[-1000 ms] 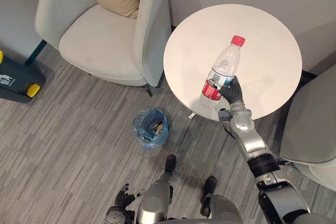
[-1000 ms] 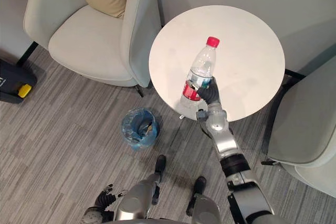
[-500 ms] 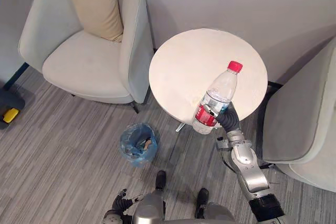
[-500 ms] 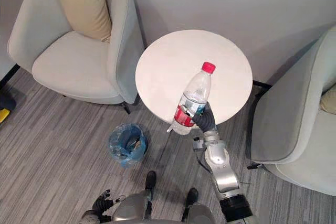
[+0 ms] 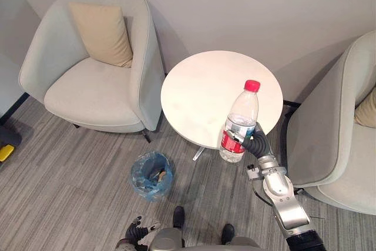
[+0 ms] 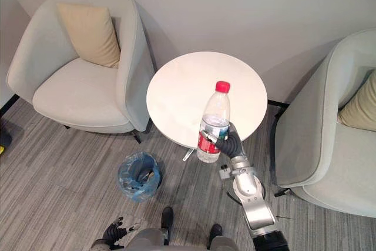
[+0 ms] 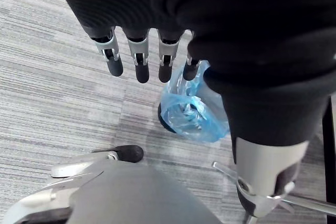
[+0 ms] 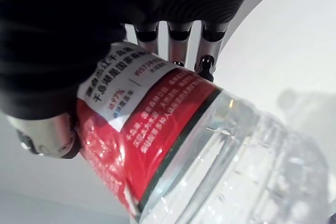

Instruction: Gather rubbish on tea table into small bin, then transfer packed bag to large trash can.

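Print stood on the label [image 8: 149, 129] of the clear plastic bottle [image 5: 241, 116]. In the right wrist view, rows of small white characters ran across the label's red band at the middle of the frame, and dark characters with some digits filled its white panel toward the upper left. In the eye views the print was too small to read.
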